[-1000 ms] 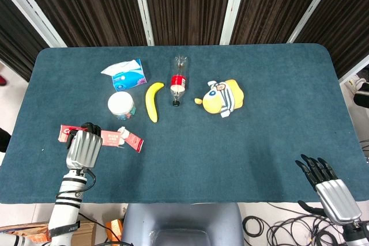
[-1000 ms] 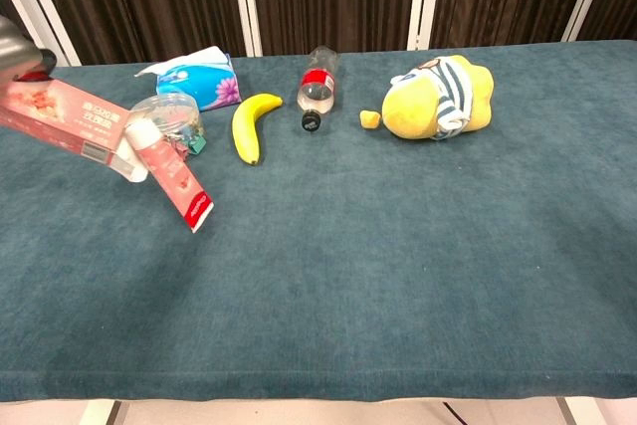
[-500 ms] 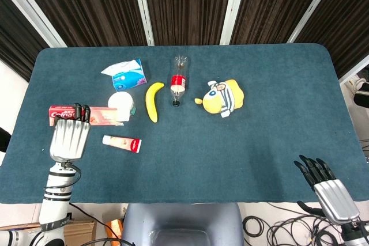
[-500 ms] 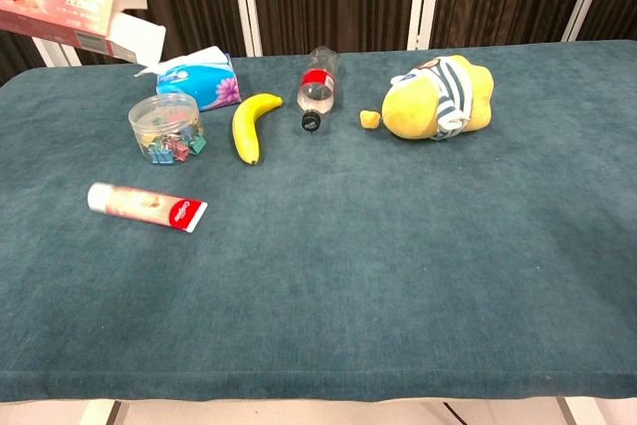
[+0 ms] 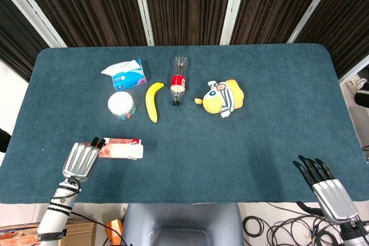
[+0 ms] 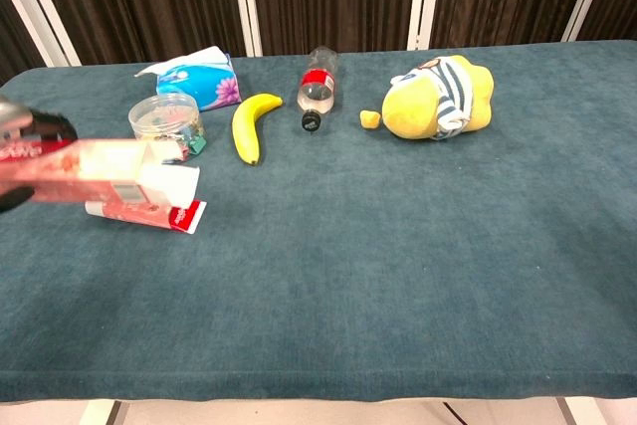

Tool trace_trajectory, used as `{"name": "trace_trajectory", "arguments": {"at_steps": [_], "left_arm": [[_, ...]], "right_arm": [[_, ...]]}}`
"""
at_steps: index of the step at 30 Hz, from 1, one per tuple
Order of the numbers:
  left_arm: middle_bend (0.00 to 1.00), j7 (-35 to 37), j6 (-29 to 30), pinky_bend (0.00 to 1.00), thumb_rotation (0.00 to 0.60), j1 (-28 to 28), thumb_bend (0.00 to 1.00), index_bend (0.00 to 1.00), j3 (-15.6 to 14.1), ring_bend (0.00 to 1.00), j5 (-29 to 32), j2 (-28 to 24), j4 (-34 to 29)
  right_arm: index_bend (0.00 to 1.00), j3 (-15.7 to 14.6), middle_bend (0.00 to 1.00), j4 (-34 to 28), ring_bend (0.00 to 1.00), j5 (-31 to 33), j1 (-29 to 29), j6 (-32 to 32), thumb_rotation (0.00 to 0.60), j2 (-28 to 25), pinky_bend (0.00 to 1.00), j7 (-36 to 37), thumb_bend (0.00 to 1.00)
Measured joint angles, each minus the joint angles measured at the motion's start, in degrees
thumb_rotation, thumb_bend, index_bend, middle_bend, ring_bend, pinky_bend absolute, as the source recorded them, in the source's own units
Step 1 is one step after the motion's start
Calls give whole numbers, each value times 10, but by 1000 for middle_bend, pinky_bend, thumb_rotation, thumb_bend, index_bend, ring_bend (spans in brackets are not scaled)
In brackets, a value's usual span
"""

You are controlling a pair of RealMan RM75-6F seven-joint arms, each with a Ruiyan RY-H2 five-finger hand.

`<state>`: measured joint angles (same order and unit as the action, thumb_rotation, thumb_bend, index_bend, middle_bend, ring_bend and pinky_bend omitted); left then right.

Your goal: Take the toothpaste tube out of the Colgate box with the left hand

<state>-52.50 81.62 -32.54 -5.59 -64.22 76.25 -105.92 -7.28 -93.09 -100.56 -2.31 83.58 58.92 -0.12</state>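
Left hand [image 5: 81, 161] gripping the empty box [image 6: 100, 170]; tube [image 6: 159, 213] lying out on the table [image 5: 242, 142].
Box is hovering just over the tube, open flap trailing: lowering it risks knocking the tube or catching it. Beyond the tube, the clip jar [image 5: 121, 106] is sitting close. Right hand [image 5: 326, 185] is idling, fingers spread, at the table's near corner.

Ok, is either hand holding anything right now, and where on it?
The left hand holds the Colgate box by its closed end, open flap end pointing toward the table's middle. The toothpaste tube lies on the table under it. The right hand holds nothing.
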Motion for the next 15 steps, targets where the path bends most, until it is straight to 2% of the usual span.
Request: {"name": "trace_trajectory", "arguments": {"at_steps": [4,11,12,15], "left_arm": [[402,19,-35,881,600,2,378,388,0,832,16,19,25],[327,92,-101,878,600,14,348,322,3,776,27,55,111],[313,97,-108,878,600,16,341,310,4,756,29,56,114],[231,100,-118,881,600,20,321,234,6,604,36,53,116]], "right_arm": [[30,1,0,-1,46,7,-3,-9,600,0,67,-5,95],[30,0,0,-3,46,6,-2,-9,600,0,67,-8,95],[30,1,0,-3,46,7,-2,-9,600,0,67,-9,95],[30,1,0,-4,46,9,-3,-12,600,1,67,-12,95]]}}
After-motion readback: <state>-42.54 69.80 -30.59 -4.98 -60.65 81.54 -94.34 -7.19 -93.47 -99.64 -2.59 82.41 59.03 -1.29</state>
